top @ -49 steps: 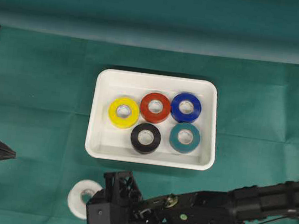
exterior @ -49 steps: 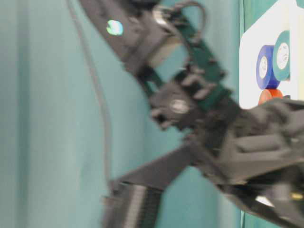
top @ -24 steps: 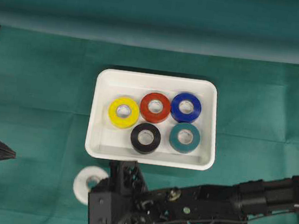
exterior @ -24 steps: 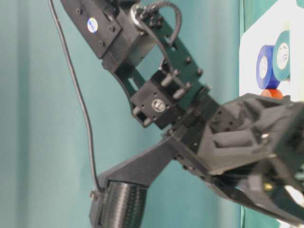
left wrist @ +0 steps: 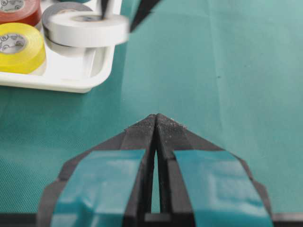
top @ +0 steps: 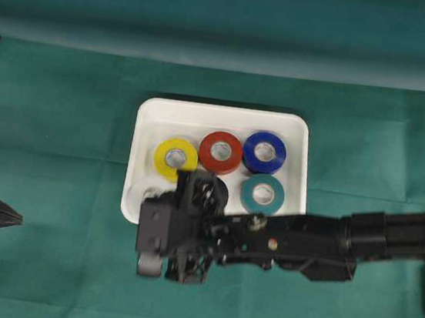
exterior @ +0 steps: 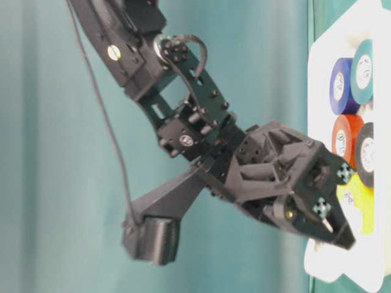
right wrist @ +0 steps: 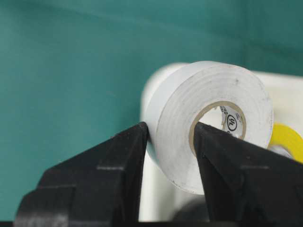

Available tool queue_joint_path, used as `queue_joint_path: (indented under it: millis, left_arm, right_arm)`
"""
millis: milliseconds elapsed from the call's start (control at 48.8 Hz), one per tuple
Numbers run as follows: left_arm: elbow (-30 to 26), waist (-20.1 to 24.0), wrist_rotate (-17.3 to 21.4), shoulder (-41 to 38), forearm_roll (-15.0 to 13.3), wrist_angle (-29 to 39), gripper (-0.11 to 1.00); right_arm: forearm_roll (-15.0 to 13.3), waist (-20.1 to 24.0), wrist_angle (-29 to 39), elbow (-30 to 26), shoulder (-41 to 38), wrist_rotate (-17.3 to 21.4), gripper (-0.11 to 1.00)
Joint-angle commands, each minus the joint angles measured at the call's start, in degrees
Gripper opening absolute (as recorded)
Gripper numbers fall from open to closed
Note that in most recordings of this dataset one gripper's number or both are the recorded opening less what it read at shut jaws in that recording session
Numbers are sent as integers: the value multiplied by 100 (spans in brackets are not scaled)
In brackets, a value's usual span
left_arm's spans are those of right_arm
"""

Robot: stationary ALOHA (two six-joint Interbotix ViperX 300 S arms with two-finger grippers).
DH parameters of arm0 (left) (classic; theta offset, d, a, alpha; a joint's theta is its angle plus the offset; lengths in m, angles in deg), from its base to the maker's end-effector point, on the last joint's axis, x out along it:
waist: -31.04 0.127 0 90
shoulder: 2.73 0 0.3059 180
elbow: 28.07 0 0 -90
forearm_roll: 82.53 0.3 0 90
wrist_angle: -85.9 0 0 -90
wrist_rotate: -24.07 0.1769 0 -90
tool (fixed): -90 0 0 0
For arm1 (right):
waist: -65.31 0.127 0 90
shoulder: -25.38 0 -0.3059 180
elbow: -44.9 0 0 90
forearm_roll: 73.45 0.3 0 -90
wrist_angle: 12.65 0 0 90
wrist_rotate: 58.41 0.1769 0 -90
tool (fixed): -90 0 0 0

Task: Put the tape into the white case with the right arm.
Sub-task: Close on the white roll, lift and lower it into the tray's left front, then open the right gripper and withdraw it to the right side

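Between my right claw's [right wrist: 170, 142] fingers I see the white tape [right wrist: 208, 118], pinched through its wall. Beyond it lies the white case [right wrist: 284, 90]. My left claw [left wrist: 156, 123] sits pressed together.

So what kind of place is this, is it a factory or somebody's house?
Probably neither: it looks like a robot test bench in a lab. A green cloth covers the table and hangs behind it, two black robot arms work there, and one gripper carries a white tape roll over a white case of coloured rolls.

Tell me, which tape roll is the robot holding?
The white roll. The right gripper's fingers pinch its wall over the white case; the yellow, red, blue, teal and black rolls lie flat inside.
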Motion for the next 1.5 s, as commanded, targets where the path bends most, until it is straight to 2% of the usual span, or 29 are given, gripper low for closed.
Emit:
queue_joint_path:
  millis: [0, 717, 779, 1004, 1024, 1106, 1250, 1475]
  left_arm:
    - [-62, 18, 9, -44, -9, -53, 0]
    - [-62, 18, 9, -44, -9, -53, 0]
    - [-70, 18, 9, -44, -9, -53, 0]
    - [-62, 18, 9, -53, -9, -53, 0]
    - [-70, 18, 9, -44, -18, -53, 0]
    - [-62, 18, 9, -53, -9, -53, 0]
    - [-62, 18, 9, -53, -9, -53, 0]
    - [-70, 18, 0, -53, -9, -53, 0]
  right_arm:
    - [-26, -123, -18, 0, 264, -9, 3]
    - [-26, -281, -44, 70, 264, 9, 3]
    - [-26, -281, -26, 70, 255, 18, 11]
    - [-26, -281, -9, 70, 264, 18, 74]
    - [-18, -281, -9, 70, 264, 18, 77]
    - [-18, -290, 9, 97, 290, 18, 71]
    - [-18, -281, 123, 308, 492, 18, 71]
    - [-18, -290, 220, 1195, 1187, 53, 71]
